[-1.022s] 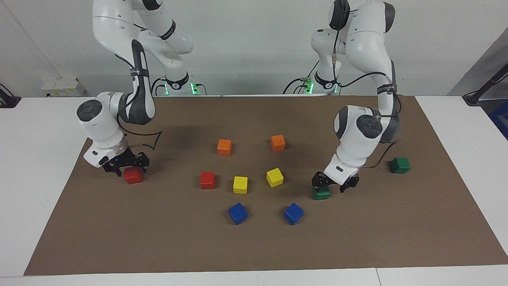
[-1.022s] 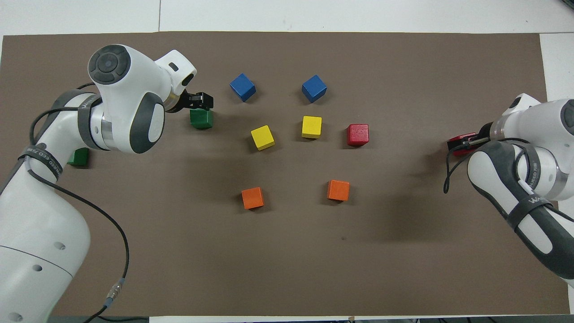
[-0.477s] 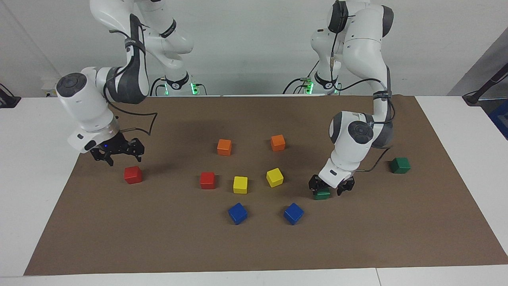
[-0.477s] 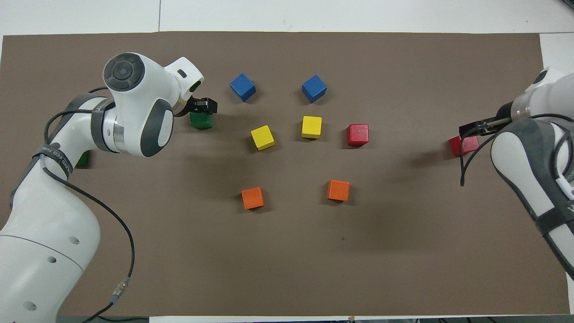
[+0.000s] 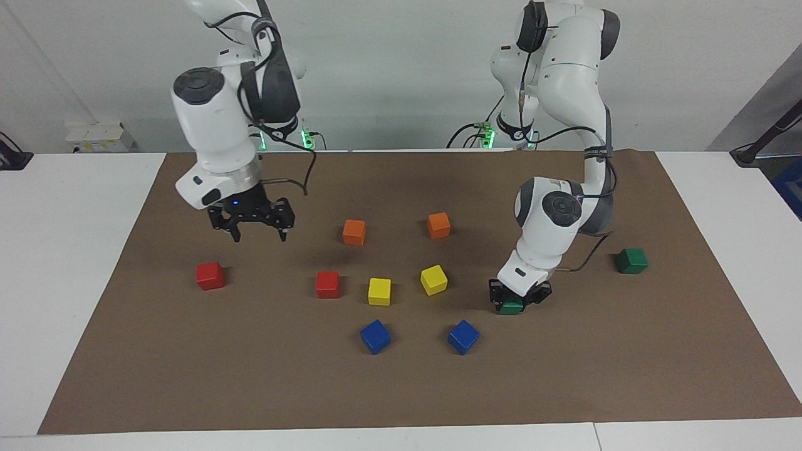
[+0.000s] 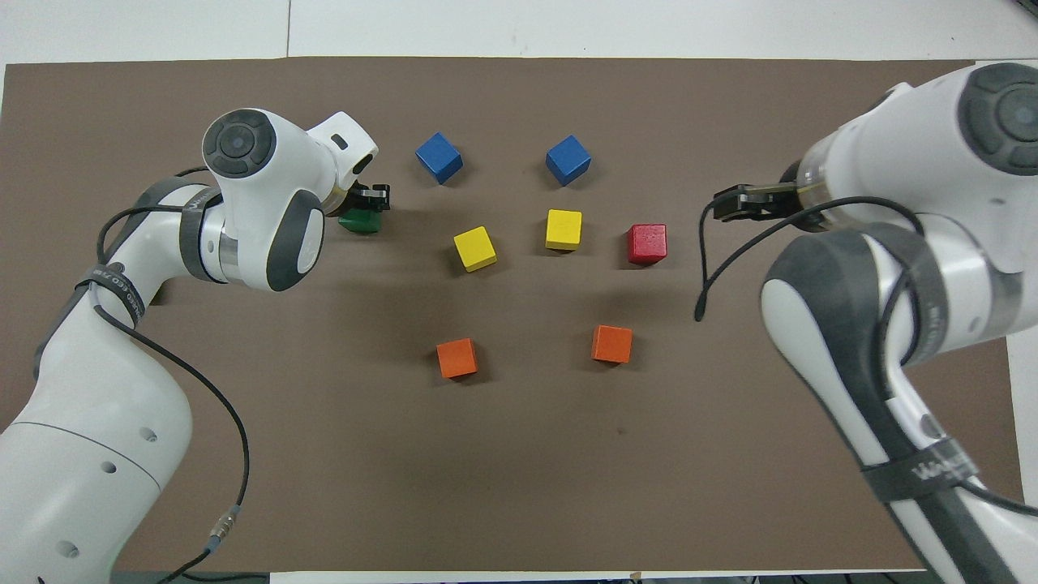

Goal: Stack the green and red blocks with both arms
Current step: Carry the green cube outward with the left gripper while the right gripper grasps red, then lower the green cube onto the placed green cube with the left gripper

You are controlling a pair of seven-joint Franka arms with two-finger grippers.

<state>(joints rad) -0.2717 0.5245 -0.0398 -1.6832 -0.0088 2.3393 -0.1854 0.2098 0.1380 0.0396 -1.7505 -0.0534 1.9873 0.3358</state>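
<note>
The left hand (image 5: 515, 299) is sitting low on the counter (image 5: 564, 376), fingers clamped around a green block (image 5: 511, 307), ready for lifting toward the other green block (image 5: 631, 260). The right hand (image 5: 252, 224) is hanging with fingers apart over the mat between the two red blocks (image 5: 210, 275) (image 5: 328, 284). A second ago it was down at the outer red block; the left hand was open above its block.
</note>
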